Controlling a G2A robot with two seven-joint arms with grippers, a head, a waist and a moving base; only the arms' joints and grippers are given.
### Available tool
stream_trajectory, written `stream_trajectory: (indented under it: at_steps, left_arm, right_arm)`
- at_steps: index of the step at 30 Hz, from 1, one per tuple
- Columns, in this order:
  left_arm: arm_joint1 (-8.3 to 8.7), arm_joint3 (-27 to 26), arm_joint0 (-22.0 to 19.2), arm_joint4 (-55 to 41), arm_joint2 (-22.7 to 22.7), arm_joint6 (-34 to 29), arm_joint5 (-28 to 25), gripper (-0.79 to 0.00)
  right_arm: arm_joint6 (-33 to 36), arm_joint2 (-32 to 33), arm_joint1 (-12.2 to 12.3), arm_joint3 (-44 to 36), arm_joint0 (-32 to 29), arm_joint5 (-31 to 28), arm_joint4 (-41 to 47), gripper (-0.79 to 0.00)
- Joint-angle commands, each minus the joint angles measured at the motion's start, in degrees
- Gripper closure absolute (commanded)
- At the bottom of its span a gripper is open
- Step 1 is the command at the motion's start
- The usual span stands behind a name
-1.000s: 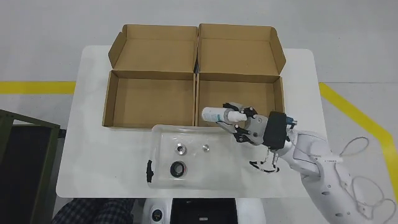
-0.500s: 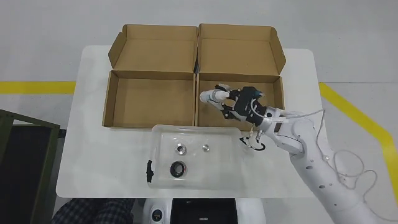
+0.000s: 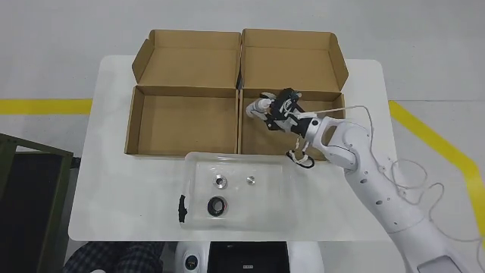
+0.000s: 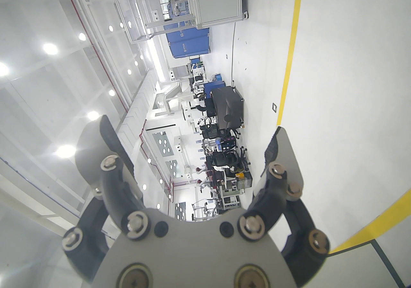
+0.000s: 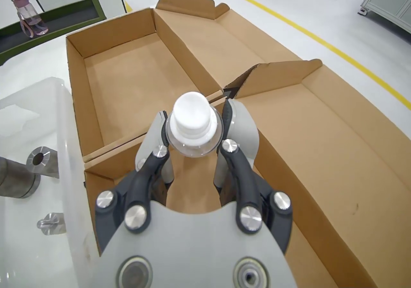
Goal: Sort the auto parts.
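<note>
Clear plastic bottle (image 5: pixel 194 138) with a white cap (image 5: pixel 192 109), clamped in our right gripper (image 5: pixel 195 117) over the right cardboard box (image 3: pixel 254 141).
We judge it light, smooth and slippery; holding just below the cap suits it. Our left gripper (image 4: pixel 192 133) hangs spread, holding nothing.

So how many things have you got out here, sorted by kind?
Boxes: 2
Tray: 1
Metal parts: 2
Dark ring: 1
Black piece: 1
White part: 1
Total: 8
</note>
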Motion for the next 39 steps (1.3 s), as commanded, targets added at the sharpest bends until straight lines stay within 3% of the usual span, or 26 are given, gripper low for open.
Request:
stream_trajectory:
  at_steps: [1, 16, 19, 20, 21, 30, 36, 39]
  left_arm:
    - [0.00, 0.0, 0.0, 0.0, 0.0, 0.0, 0.0, -0.785]
    - [0.00, 0.0, 0.0, 0.0, 0.0, 0.0, 0.0, -0.785]
    - [0.00, 0.0, 0.0, 0.0, 0.0, 0.0, 0.0, -0.785]
    - [0.00, 0.0, 0.0, 0.0, 0.0, 0.0, 0.0, -0.785]
    - [0.00, 0.0, 0.0, 0.0, 0.0, 0.0, 0.0, -0.785]
    - [0.00, 0.0, 0.0, 0.0, 0.0, 0.0, 0.0, -0.785]
    - [0.00, 0.0, 0.0, 0.0, 0.0, 0.0, 0.0, -0.785]
    - [0.00, 0.0, 0.0, 0.0, 0.0, 0.0, 0.0, -0.785]
  right_arm:
    - [0.1, -0.4, -0.2, 1.1, 0.6, 0.1, 0.3, 0.000]
    - [5.7, -2.5, -1.5, 5.2, 3.5, 2.1, -1.1, 0.000]
    - [6.0, -2.8, -1.7, 5.8, 3.8, 2.4, -1.0, -0.311]
    - [6.1, -2.9, -1.8, 6.1, 3.9, 2.4, -0.9, -0.459]
    - [6.2, -3.0, -1.9, 6.3, 4.0, 2.4, -0.9, -0.785]
    - [5.5, -2.3, -2.1, 4.9, 3.6, 2.0, -0.7, -0.785]
    - [3.9, 1.9, -0.8, -3.7, -1.3, 1.0, -2.7, -0.785]
    - [6.2, 4.3, 0.2, -9.4, -5.0, 0.3, -5.8, -0.785]
